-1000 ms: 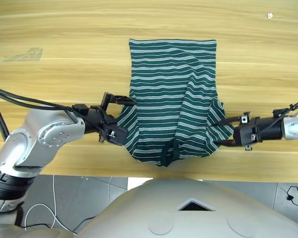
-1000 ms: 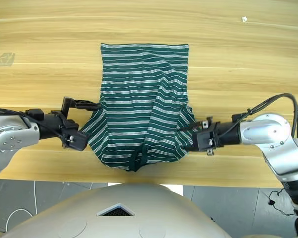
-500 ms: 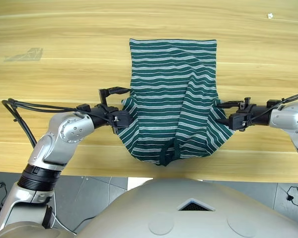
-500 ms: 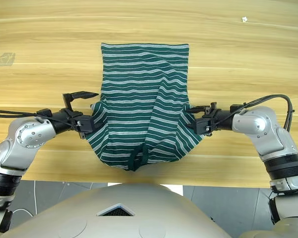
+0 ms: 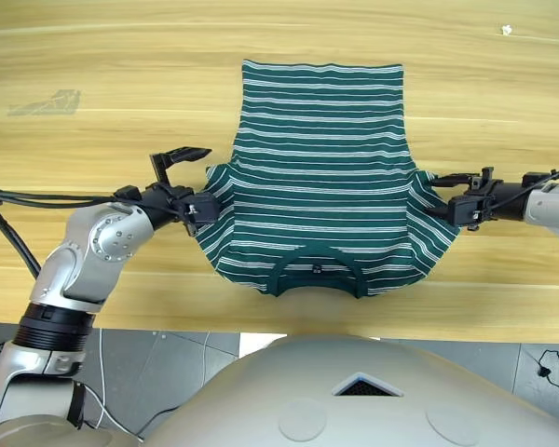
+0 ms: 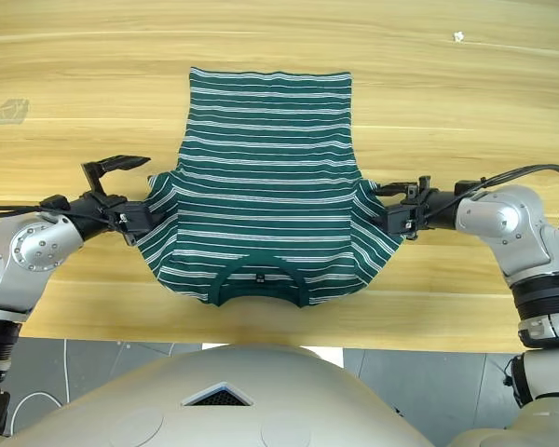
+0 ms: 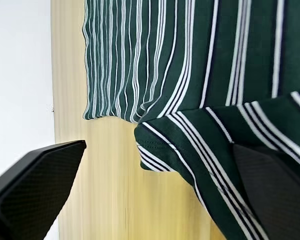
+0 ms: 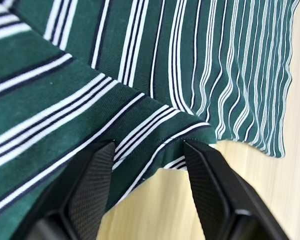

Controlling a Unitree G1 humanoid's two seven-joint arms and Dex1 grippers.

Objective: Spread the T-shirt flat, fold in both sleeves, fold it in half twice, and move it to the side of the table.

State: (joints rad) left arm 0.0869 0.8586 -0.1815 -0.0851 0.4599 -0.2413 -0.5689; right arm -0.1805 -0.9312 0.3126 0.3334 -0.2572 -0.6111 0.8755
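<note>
The dark green T-shirt (image 5: 321,196) with white stripes lies on the wooden table (image 5: 121,56), hem at the far side and collar (image 5: 315,270) by the near edge. My left gripper (image 5: 203,179) is at the shirt's left sleeve (image 7: 190,135) and stands wide open; one finger (image 7: 270,185) is tucked under the sleeve cloth, the other stands clear over bare wood. My right gripper (image 5: 430,193) is at the right sleeve (image 8: 90,115), open, with the sleeve hem lying across the gap between its fingertips.
A small white scrap (image 5: 507,29) lies at the far right of the table and a grey mark (image 5: 45,102) at the far left. Bare wood stretches on both sides of the shirt. The table's near edge runs just below the collar.
The bunched shirt, with its diagonal folds, has been drawn out sideways and now lies smoother, with the collar showing. Both grippers have moved outward and farther from me with the sleeves.
</note>
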